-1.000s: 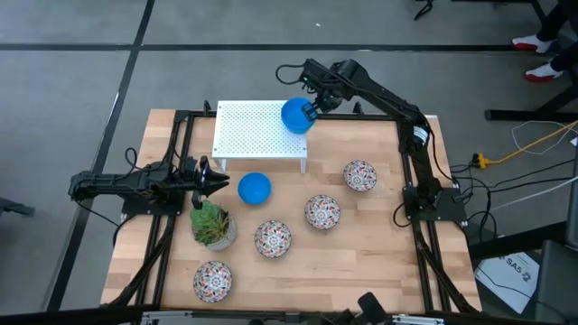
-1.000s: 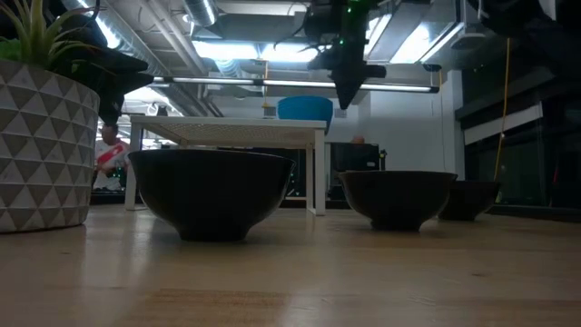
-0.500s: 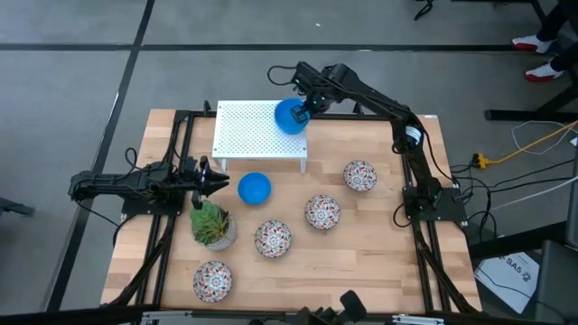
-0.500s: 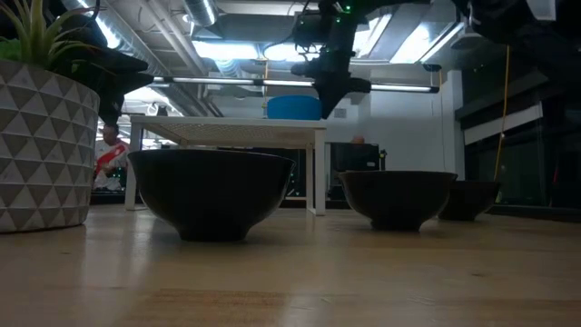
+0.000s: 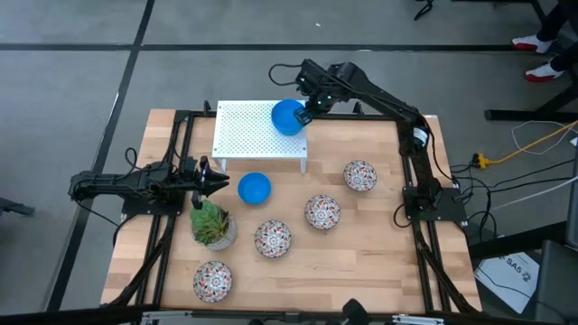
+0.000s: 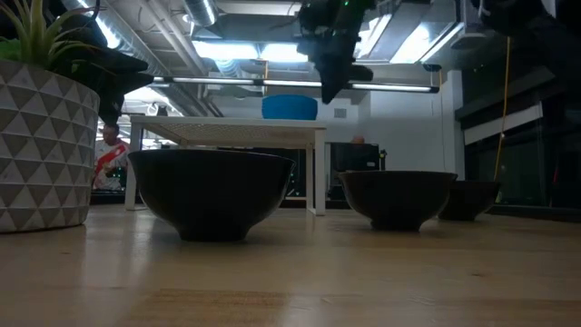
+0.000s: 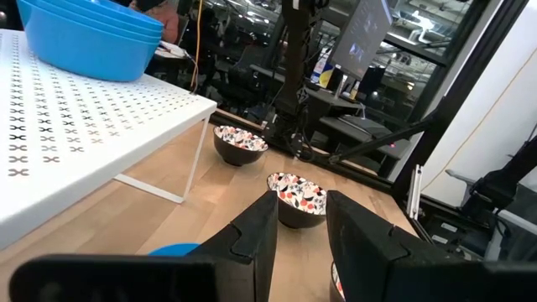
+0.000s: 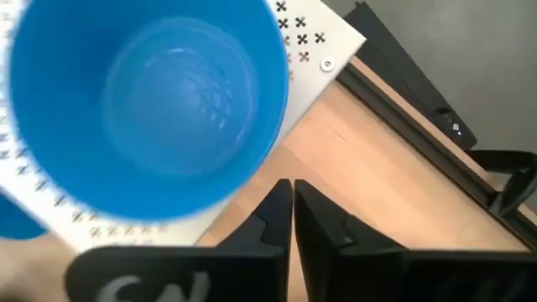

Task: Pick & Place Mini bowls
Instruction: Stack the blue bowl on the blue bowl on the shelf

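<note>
A glossy, plain bright blue round mini bowl [image 5: 288, 116] sits upright on the white perforated metal shelf [image 5: 248, 135], near the shelf's corner at about 1 o'clock on the table; in the low view its rim stands level on the flat shelf top [image 6: 227, 129]. The right gripper [image 5: 305, 113] is just beside that bowl's rim on the 3 o'clock side, apart from it; in the right wrist view its two dark fingers [image 8: 273, 214] lie pressed together with nothing between them. The right arm [image 5: 388, 104] reaches in a long bent arc from its base at 3 o'clock across the far table edge.

A second smooth blue mini bowl [image 5: 255, 188] rests on the pale wooden plank table [image 5: 370, 253] just in front of the shelf. Four white bowls with red-and-dark speckled floral pattern lie on the wood: one at 3 o'clock [image 5: 359, 175], two near the centre [image 5: 322, 211] [image 5: 273, 238], one at 7 o'clock [image 5: 212, 280]. A spiky green plant in a grey triangle-patterned pot [image 5: 213, 226] stands at 8 o'clock.

The left gripper [image 5: 212, 181] is held well above the table and level at 9 o'clock, pointing at the table bowl, fingers [image 7: 252, 239] parted and empty. Open wood lies along the near edge and around 5 o'clock.
</note>
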Motion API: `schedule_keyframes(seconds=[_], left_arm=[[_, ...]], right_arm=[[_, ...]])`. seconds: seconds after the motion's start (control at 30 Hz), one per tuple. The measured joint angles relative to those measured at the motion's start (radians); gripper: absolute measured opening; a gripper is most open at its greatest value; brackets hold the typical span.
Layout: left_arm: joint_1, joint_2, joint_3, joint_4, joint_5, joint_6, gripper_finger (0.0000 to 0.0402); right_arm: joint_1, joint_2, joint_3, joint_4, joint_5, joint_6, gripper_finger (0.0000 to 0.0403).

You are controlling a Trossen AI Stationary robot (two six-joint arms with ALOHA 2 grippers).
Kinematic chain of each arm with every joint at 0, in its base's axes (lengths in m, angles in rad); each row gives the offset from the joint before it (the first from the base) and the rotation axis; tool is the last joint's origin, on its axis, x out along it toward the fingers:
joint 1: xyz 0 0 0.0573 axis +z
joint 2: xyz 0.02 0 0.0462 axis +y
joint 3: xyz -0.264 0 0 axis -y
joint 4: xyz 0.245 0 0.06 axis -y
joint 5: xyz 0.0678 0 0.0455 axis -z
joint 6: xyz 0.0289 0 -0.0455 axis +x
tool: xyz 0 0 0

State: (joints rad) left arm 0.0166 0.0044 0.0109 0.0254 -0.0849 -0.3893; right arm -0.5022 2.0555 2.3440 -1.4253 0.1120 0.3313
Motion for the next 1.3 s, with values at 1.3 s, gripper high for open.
schedule_keyframes(seconds=[1.3], left_arm=[[0.0,0.0,0.0,0.0,-0.021,-0.001,0.01]], right_arm=[[0.741,-0.044,0.0,0.024,0.192,0.023,0.0036]])
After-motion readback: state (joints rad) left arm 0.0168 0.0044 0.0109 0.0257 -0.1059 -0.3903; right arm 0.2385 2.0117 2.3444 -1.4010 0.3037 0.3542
